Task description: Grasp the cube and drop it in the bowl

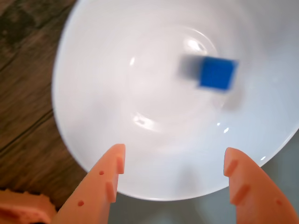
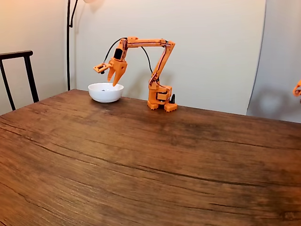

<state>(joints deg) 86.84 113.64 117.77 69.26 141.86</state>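
Claw point(image 1: 175, 161) spread apart, empty, above bowl point(image 1: 93, 140) so cube point(image 1: 216, 73) lands inside; cube blurred, likely mid-drop.

We see a dark wooden table point(image 2: 141, 169) with heavy grain filling the lower frame, a plain cream wall point(image 2: 211, 42) behind it, a black chair back point(image 2: 19, 70) at far left, and a thin black lamp pole point(image 2: 68, 42) at upper left.
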